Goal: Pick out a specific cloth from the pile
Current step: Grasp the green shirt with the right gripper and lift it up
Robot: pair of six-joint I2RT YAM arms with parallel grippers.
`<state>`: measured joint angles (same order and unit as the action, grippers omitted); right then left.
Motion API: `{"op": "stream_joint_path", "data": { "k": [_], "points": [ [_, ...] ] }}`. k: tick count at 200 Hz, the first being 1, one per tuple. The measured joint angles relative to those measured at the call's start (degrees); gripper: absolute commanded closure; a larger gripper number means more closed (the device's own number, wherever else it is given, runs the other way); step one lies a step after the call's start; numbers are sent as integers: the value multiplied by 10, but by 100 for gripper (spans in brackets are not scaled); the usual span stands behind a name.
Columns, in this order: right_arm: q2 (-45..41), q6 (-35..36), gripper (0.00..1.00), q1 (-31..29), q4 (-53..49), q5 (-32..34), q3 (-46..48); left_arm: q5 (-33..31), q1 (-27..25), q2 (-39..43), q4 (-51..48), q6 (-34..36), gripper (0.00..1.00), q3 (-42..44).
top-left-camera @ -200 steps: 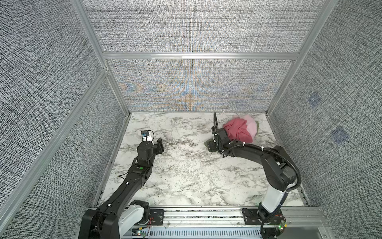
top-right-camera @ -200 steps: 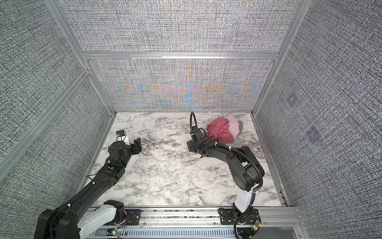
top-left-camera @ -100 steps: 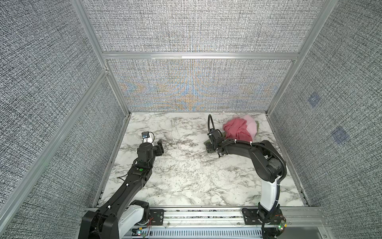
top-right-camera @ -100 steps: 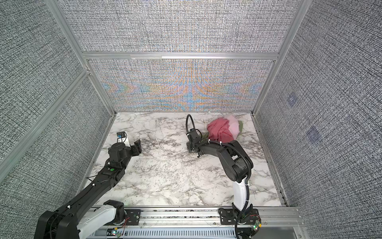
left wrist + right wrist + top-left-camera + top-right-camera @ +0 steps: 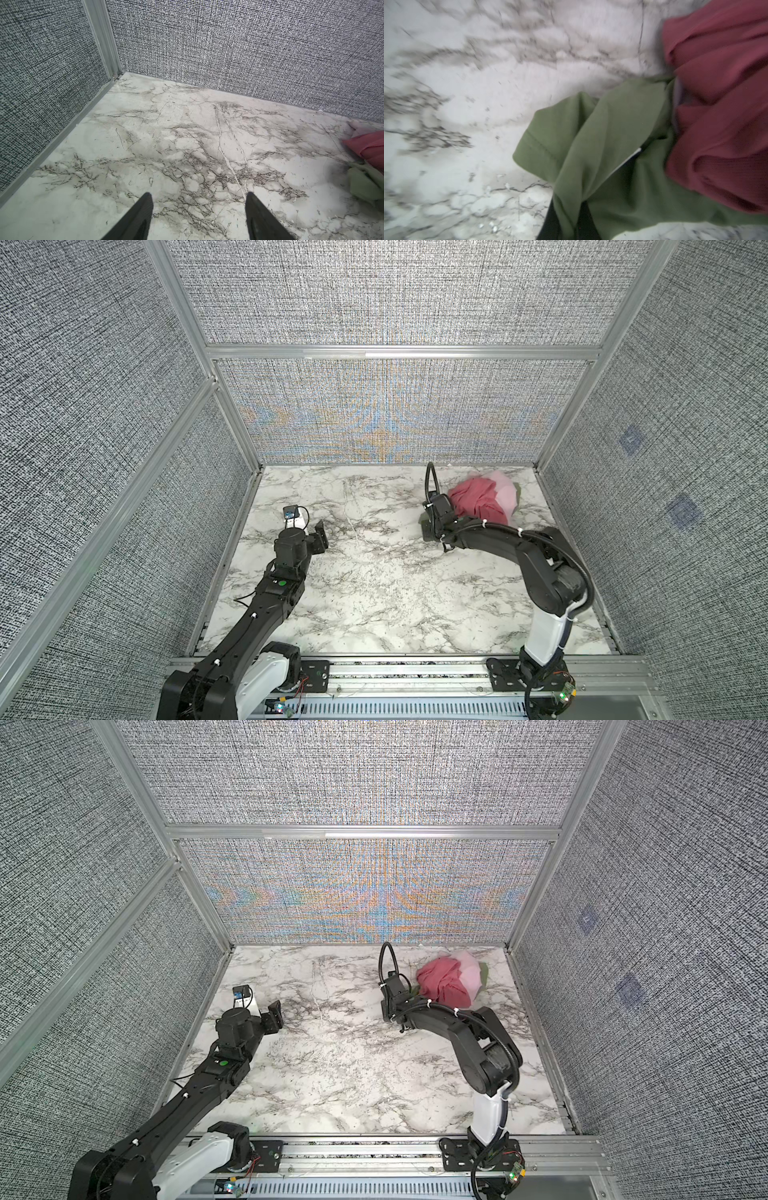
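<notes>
So your right gripper (image 5: 569, 220) just clamped down on the cloth (image 5: 608, 128), at the olive-green edge poking out from the pile (image 5: 484, 499) in the far right corner. Your left gripper (image 5: 198, 209) stayed spread wide, well apart, so pulling it free looked like the next move.

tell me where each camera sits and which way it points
Top views: high above the front rail, looking down at the white marble-patterned tabletop; black left arm and right arm show.
Left wrist: on the left arm, facing the far left corner; only the open left gripper fingertips show.
Right wrist: close above the olive-green fabric garment, which the shut right gripper pinches.
Shared: all views catch the dark rose-red cloth lying over that garment.
</notes>
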<state>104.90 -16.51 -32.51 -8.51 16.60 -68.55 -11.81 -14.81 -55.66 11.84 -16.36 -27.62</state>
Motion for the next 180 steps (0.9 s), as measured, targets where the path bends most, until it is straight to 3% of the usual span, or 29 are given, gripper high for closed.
{"op": "stream_joint_path", "data": {
  "k": [92,180],
  "points": [
    [-203,51,100,58,-50,-5,-52,14,0,-2,-13,-8,28,-26],
    [-263,73,100,133,-93,-82,-161,22,0,-6,-38,-17,28,-57]
  ]
}}
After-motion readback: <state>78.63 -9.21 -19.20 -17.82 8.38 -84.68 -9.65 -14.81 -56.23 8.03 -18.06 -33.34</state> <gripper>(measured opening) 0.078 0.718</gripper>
